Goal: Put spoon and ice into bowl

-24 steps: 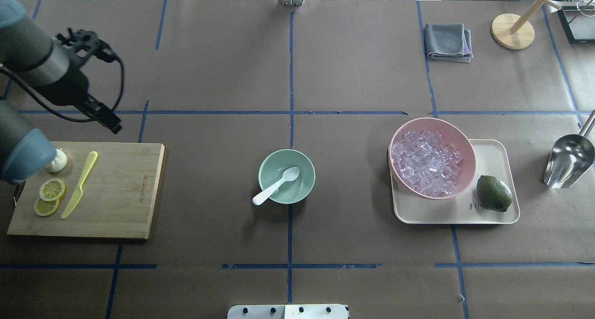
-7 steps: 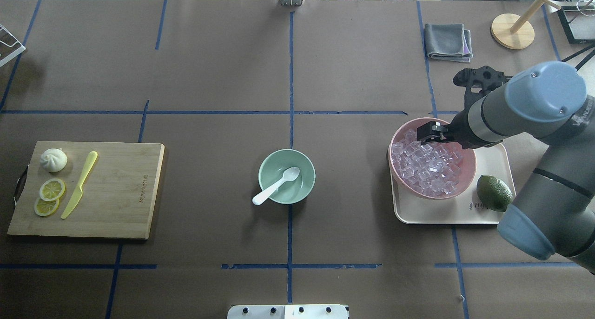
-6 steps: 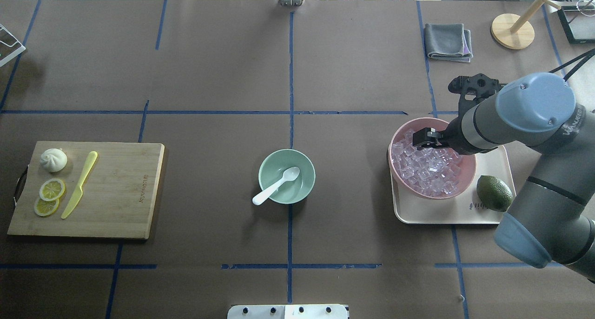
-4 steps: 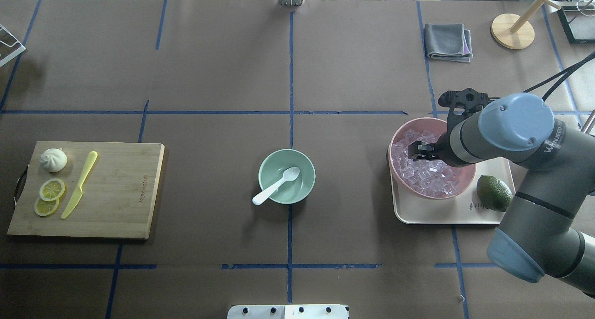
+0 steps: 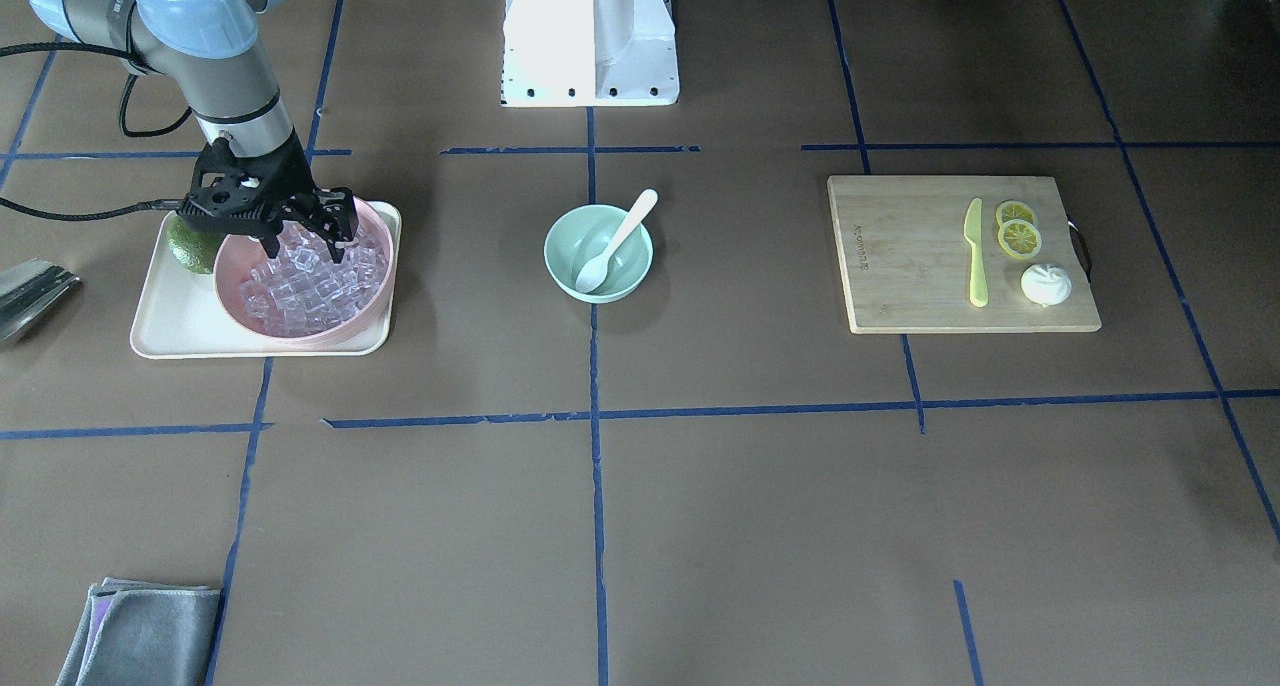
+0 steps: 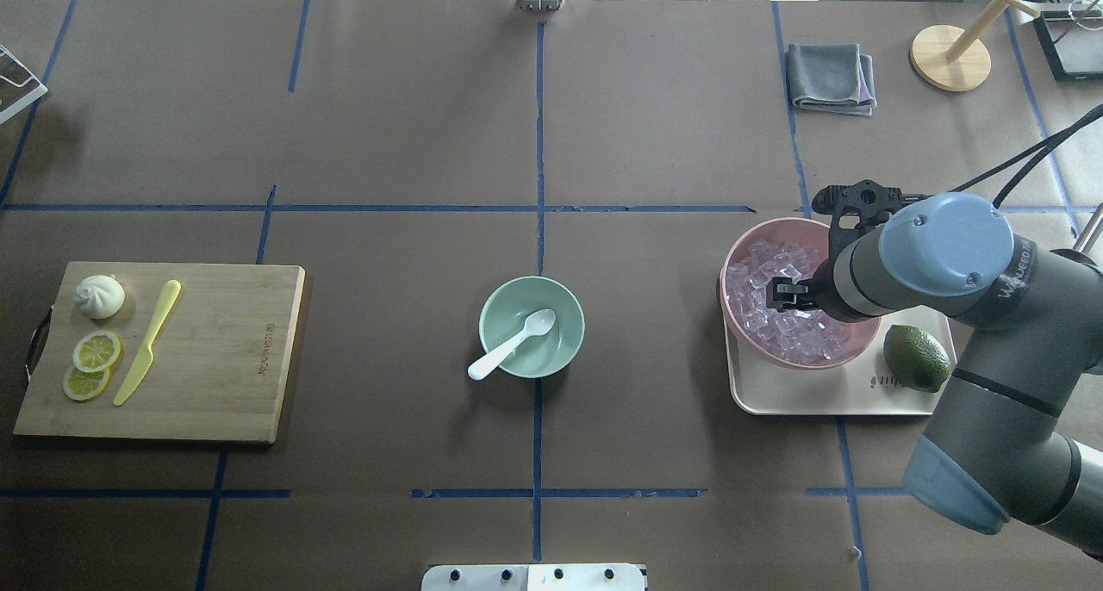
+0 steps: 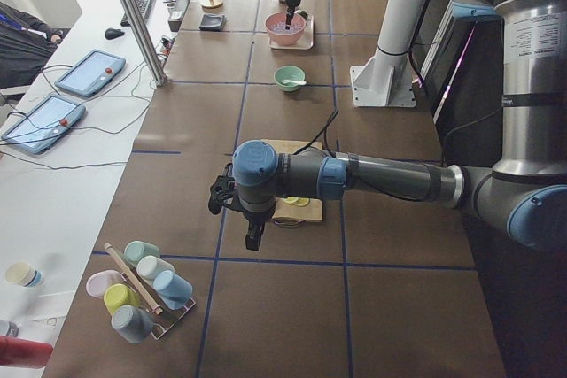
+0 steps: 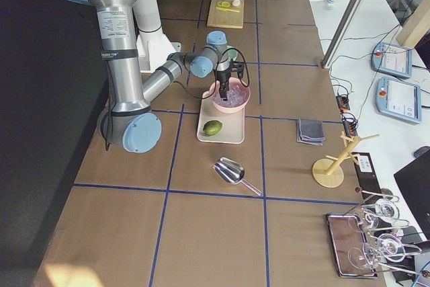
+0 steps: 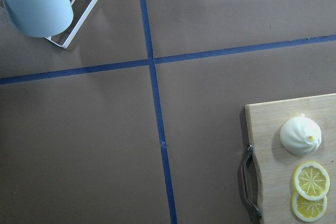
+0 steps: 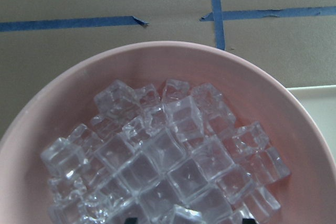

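The white spoon (image 6: pixel 513 344) lies with its scoop inside the mint-green bowl (image 6: pixel 570 311) at the table's middle, its handle over the rim; both show in the front view, spoon (image 5: pixel 615 241) and bowl (image 5: pixel 560 263). The ice (image 6: pixel 758 298) fills the pink bowl (image 6: pixel 732 259) on the right. My right gripper (image 6: pixel 780 294) is open and low in the pink bowl, fingertips apart at the ice (image 10: pixel 173 156), holding nothing. My left gripper (image 7: pixel 254 236) shows only in the exterior left view, off the board's end; it is open, holding nothing.
The pink bowl sits on a cream tray (image 6: pixel 827 397) beside an avocado (image 6: pixel 915 358). A wooden board (image 6: pixel 215 358) at the left carries a yellow-green knife (image 6: pixel 148 343), lemon slices and a bun. A metal scoop (image 5: pixel 30 286), a grey cloth (image 6: pixel 831 77) and a cup rack (image 7: pixel 137 294) stand further out.
My left arm has left the overhead view. My right arm has come in over the tray and its open gripper has moved across the pink bowl and down to the ice.
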{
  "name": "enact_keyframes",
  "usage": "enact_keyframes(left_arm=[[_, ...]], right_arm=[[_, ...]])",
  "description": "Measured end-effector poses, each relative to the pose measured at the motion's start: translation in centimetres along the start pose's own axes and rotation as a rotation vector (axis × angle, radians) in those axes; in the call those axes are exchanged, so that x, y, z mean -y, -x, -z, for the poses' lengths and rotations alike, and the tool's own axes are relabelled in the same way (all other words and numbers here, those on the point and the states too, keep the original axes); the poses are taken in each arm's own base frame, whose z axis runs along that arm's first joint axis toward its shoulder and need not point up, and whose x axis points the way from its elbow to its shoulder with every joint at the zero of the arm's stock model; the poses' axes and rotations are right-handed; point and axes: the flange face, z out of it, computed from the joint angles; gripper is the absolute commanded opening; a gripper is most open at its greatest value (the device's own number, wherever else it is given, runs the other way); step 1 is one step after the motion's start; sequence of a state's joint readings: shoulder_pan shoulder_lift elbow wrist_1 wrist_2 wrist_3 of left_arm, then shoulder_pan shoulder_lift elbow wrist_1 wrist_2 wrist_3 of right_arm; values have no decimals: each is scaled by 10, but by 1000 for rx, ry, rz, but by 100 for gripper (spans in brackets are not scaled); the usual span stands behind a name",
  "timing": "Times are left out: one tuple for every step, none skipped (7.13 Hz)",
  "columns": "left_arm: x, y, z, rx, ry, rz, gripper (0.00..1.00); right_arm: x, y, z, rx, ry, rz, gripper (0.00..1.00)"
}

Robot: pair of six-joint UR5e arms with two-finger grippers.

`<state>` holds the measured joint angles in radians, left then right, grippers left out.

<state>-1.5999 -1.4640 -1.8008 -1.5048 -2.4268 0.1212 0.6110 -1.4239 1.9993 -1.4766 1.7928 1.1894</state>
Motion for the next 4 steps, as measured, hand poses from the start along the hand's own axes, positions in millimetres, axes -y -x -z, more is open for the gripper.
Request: enact_keyframes(left_arm=[[0,0,0,0,-1,-1,100],[0,-1,1,0,-1,-1,100],[0,-1,1,0,-1,-1,100],[0,0,0,0,0,-1,100]], right_arm=[[-1,0,-2,-3,3,6,37],[-2,2,-2,-1,4,9,14],[-2,4,-1,2,5,11,5],[-1,4,0,3,5,11,3]])
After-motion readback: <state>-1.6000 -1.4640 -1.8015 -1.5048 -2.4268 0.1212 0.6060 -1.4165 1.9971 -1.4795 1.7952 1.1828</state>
